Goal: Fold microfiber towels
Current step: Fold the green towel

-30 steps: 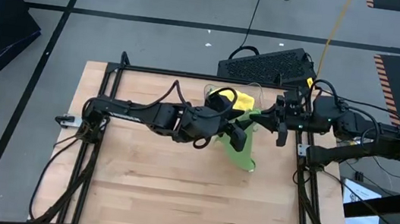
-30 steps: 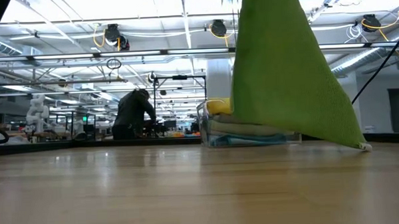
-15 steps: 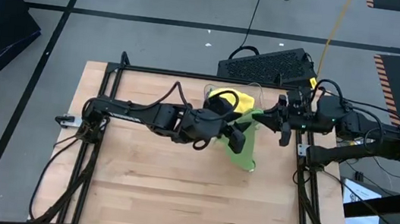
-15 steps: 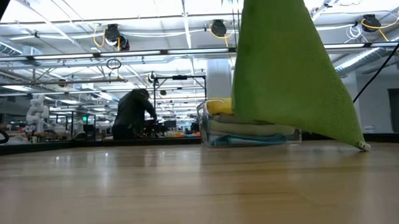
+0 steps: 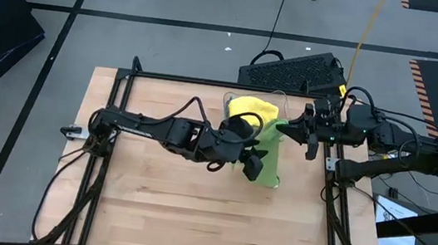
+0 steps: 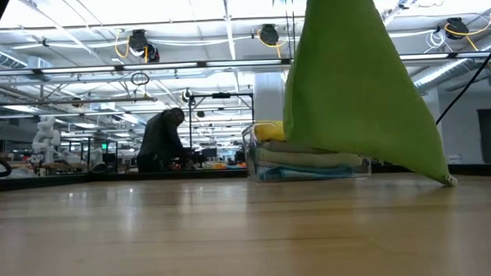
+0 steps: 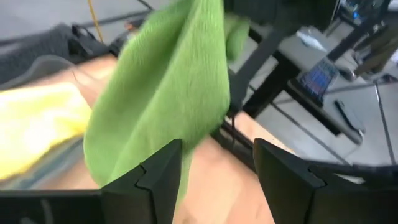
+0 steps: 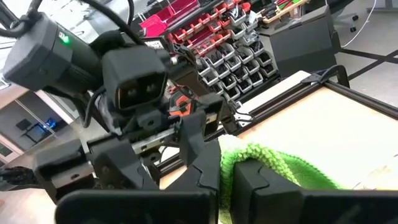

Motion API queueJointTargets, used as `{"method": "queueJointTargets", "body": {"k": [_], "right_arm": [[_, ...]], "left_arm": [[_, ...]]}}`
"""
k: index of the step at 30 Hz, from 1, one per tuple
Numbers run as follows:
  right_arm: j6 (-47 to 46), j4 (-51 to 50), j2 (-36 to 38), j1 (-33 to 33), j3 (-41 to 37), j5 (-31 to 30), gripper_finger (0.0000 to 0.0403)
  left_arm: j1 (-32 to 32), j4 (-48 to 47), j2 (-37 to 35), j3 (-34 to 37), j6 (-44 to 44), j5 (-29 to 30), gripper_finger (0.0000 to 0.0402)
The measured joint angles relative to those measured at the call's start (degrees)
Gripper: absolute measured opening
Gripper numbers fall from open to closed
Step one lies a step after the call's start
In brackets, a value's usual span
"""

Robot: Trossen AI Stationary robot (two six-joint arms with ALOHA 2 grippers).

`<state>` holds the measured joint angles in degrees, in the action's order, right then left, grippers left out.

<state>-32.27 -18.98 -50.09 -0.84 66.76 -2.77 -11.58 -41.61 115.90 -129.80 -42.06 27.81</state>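
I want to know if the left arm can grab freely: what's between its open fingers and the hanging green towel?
Nothing: in the left wrist view the left gripper stands open, with bare air up to the bright green towel.

Left wrist view: bright green towel (image 7: 168, 93) hanging ahead of the open left tool (image 7: 214, 177).

The two dark fingers (image 7: 158, 180) of the left tool are standing apart, with the lower edge of the bright green towel hanging between and just beyond them. The towel is draping from above in loose folds. A yellow towel (image 7: 37, 121) is lying blurred beside it. The wooden counter (image 7: 217, 186) is showing beneath the fingers, and a dark frame rail (image 7: 261, 74) is running behind the towel.
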Motion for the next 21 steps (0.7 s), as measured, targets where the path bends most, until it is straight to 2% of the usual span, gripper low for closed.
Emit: {"method": "queueJointTargets", "body": {"k": [6, 15, 18, 21], "right_arm": [[0.0, 0.0, 0.0, 0.0, 0.0, -0.1, 0.0006], [-1.5, 0.3, 0.0, 0.0, 0.0, -0.1, 0.0006], [-1.6, 0.2, 0.0, 0.0, 0.0, -0.1, 0.0006], [-3.2, 0.2, 0.0, 0.0, 0.0, -0.1, 0.0006]], "left_arm": [[-0.3, -2.0, 0.0, 0.0, -2.5, -6.4, 0.0200], [-3.2, -1.1, 0.0, 2.5, -2.3, -6.8, 0.0200], [-4.7, 0.8, 0.0, 4.4, -2.3, -4.7, 0.0200], [-6.1, 4.4, 0.0, 6.4, -1.3, 2.0, 0.0200]]}}
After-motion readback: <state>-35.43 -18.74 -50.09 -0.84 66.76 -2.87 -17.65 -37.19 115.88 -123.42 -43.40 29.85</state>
